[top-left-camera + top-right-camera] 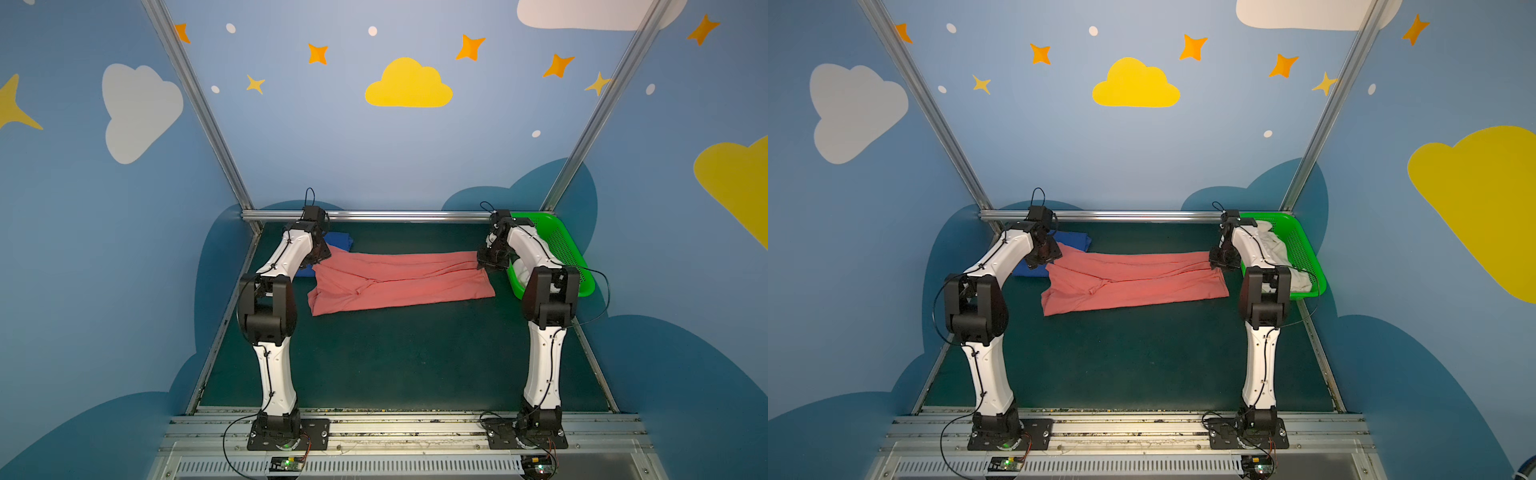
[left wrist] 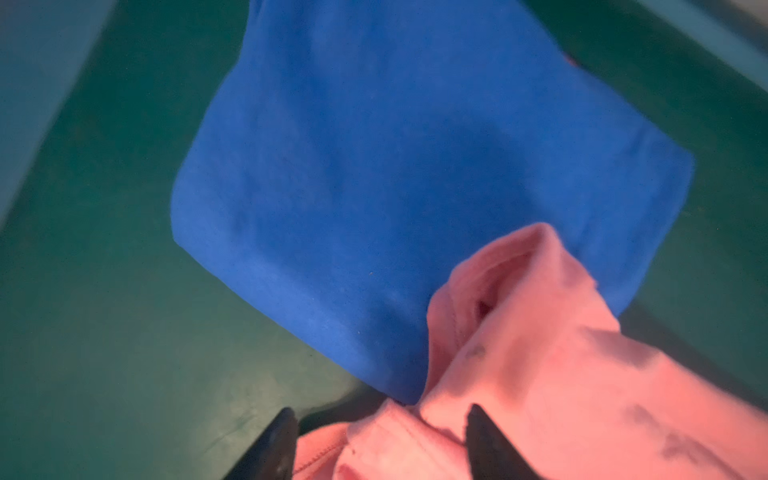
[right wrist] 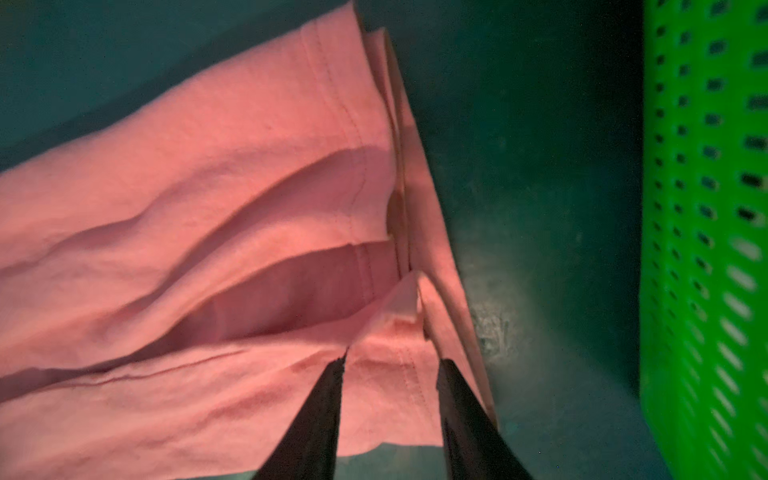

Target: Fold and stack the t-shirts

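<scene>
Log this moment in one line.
left gripper open | right gripper open | pink shirt folded lengthwise | blue shirt folded | white shirt in basket

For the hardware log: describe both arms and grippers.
The left arm and right arm have white shells on the links, black joints and black base plates. Thin black cables run along them. The left gripper and right gripper have black tapered fingers.
</scene>
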